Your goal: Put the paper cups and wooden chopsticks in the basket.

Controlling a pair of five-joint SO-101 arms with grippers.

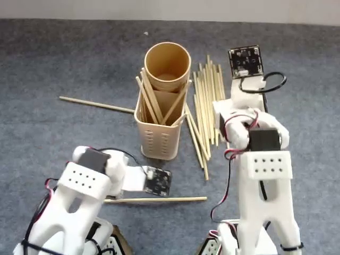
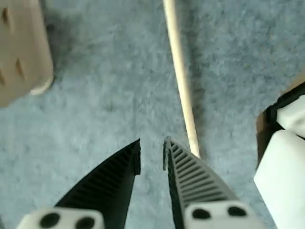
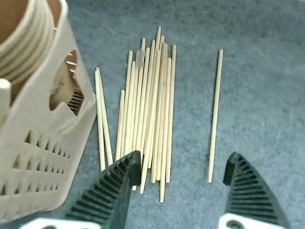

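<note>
Holding the left gripper (image 2: pixel 151 149) low over the grey carpet (image 2: pixel 105 95), jaws a narrow slit apart and clamping nothing. Lying not between them but along the outer side of one finger (image 2: pixel 190 181), the single chopstick (image 2: pixel 180 76); touching or just clear, impossible to tell. Running lengthwise straight away from the fingertips, roughly in line with the jaws. Lying across the table in the high view, close in front of this arm and well nearer it than the other.

Judging the coming grasp as hinging on that offset: probably needing wider jaws and a small sideways shift to straddle the stick across its long axis.

Holding the right gripper (image 3: pixel 183 162) spread wide, gripping nothing, over the near ends of the chopstick pile (image 3: pixel 150 119). Pointing away from that gripper, all roughly parallel, just beside the basket (image 3: pixel 43 143). Lying apart on the pile's other side, parallel to it, a stray stick (image 3: pixel 215 114).

Standing upright in the basket, the paper cups (image 1: pixel 167 64), nested, with several chopsticks leaning alongside. Lying on the basket's far side, one end toward it, another lone stick (image 1: pixel 95 104).
</note>
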